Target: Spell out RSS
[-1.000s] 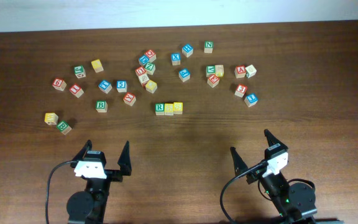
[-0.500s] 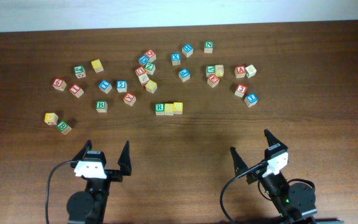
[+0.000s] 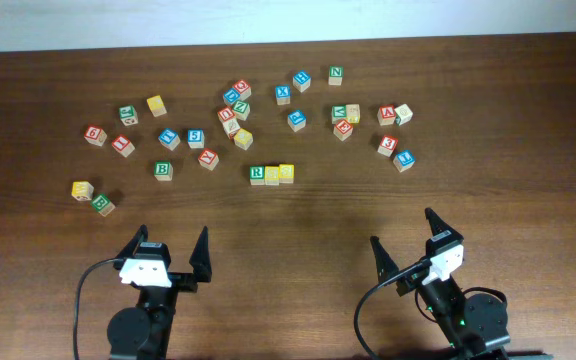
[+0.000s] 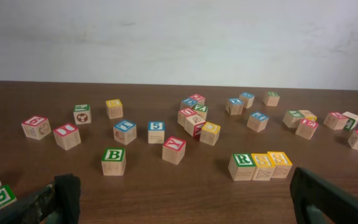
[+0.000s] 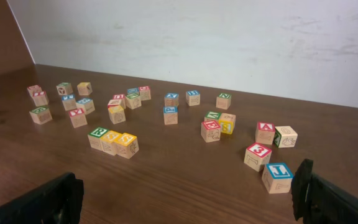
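Three letter blocks stand side by side in a row near the table's middle: a green R block [image 3: 257,174], then two yellow S blocks [image 3: 272,175] [image 3: 286,173]. The row also shows in the left wrist view [image 4: 242,166] and in the right wrist view [image 5: 98,138]. My left gripper [image 3: 172,252] is open and empty at the front left, well short of the row. My right gripper [image 3: 406,241] is open and empty at the front right.
Many loose letter and number blocks lie scattered across the far half of the wooden table, among them a green B [image 3: 164,170], a red Y [image 3: 208,158], a red 3 [image 3: 387,145] and a blue block [image 3: 404,160]. A yellow block [image 3: 82,190] and a green block [image 3: 103,204] lie at the left.
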Robot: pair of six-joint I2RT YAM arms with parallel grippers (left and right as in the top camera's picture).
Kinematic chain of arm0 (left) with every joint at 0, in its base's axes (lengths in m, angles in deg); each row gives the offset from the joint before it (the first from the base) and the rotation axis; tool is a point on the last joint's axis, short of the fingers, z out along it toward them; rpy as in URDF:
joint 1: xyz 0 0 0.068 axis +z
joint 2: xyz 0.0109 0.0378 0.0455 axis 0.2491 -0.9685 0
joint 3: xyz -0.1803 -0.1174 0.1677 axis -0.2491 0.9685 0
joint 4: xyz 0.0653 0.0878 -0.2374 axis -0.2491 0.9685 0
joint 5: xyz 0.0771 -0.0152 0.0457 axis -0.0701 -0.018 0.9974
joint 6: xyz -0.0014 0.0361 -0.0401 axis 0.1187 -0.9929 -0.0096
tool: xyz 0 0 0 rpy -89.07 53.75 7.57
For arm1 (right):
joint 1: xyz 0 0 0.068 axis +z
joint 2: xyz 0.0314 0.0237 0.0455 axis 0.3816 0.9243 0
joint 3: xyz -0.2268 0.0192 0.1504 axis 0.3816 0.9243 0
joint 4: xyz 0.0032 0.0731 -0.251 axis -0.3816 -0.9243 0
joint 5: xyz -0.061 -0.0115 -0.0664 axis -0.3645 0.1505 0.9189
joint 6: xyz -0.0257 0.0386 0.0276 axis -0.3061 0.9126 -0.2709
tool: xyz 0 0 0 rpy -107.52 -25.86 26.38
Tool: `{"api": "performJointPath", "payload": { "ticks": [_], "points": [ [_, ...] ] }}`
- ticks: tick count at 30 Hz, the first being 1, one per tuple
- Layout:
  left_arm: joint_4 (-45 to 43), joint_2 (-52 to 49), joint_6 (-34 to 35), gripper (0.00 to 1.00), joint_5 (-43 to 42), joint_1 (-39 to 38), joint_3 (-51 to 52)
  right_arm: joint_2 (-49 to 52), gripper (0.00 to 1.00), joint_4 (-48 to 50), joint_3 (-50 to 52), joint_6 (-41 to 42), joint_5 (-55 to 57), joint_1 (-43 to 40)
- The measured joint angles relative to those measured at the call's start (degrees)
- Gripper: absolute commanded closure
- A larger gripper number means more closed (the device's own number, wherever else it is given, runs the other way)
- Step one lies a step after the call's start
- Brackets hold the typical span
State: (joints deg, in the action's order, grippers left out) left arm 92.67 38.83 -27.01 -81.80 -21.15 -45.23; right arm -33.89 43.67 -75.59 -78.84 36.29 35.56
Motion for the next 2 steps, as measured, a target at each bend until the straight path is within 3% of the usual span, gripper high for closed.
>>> {"api": "performJointPath", "payload": {
  "ticks": [2],
  "points": [
    [0.0,0.0,0.0,0.01,0.0,0.0,0.0,0.0,0.02,0.0,0.0,0.0,0.0,0.0]
  ]
}}
